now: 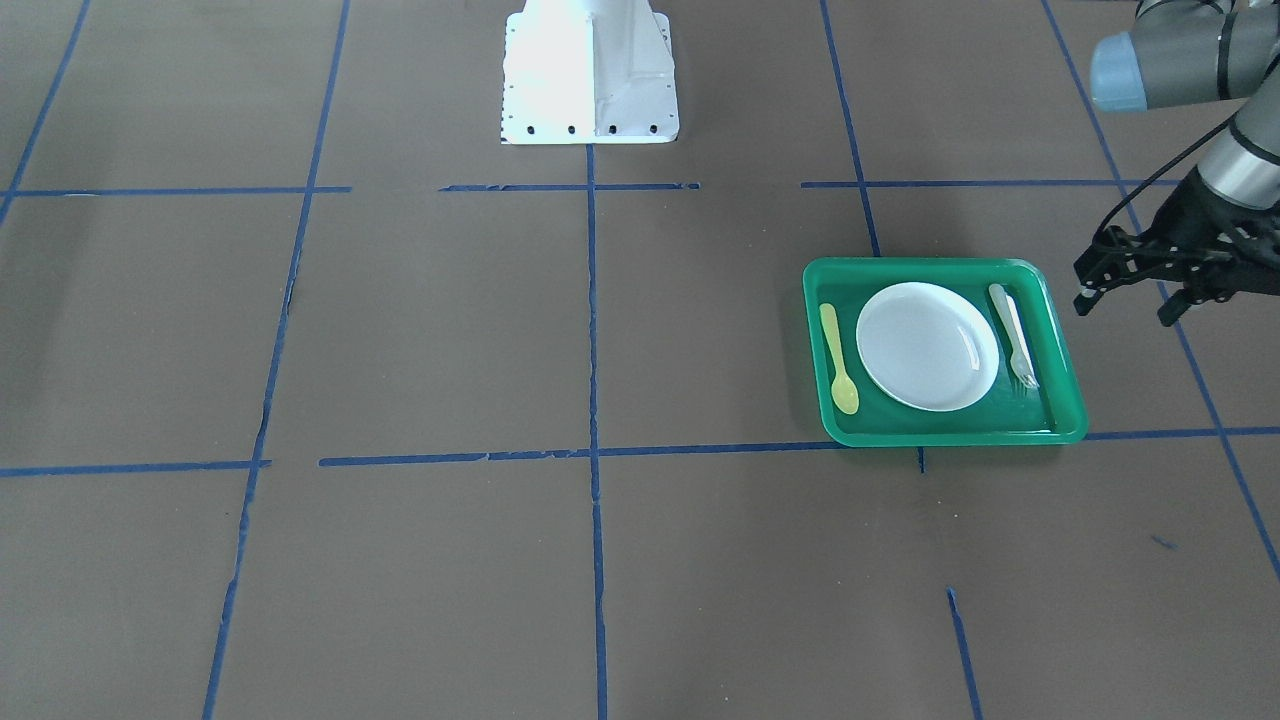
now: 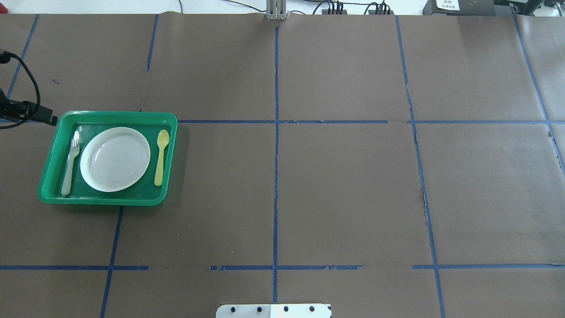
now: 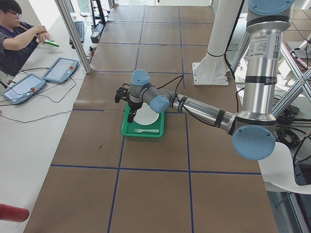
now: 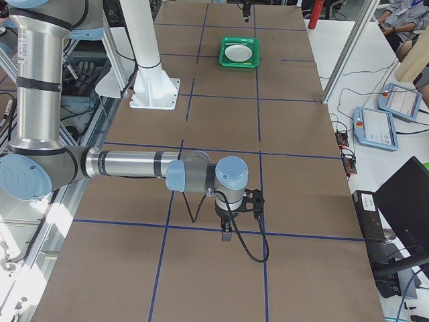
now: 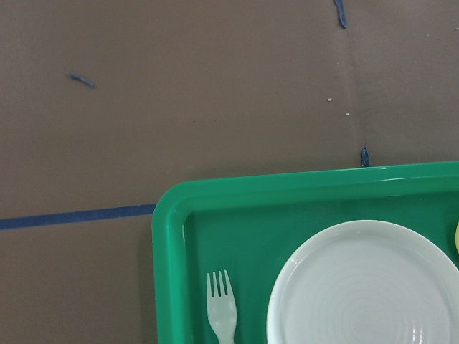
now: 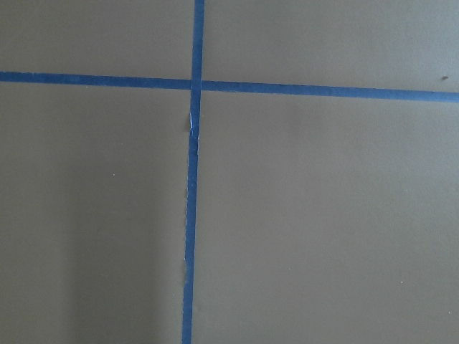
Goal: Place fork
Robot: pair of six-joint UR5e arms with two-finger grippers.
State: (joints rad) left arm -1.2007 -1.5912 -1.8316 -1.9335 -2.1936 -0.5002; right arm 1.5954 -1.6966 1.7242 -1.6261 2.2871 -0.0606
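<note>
The pale fork (image 1: 1013,335) lies flat in the green tray (image 1: 950,437), along the side of the white plate (image 1: 928,345) that is nearest my left arm. It also shows in the overhead view (image 2: 70,163) and in the left wrist view (image 5: 222,312), tines towards the far edge of the tray (image 5: 168,251). My left gripper (image 1: 1127,308) hovers just outside the tray's left side, open and empty. My right gripper (image 4: 228,231) shows only in the exterior right view, far from the tray; it is open.
A yellow spoon (image 2: 161,157) lies in the tray on the plate's other side. The robot's white base (image 1: 590,70) stands at the table's near edge. Blue tape lines cross the brown table. An operator (image 3: 19,39) sits at a side desk.
</note>
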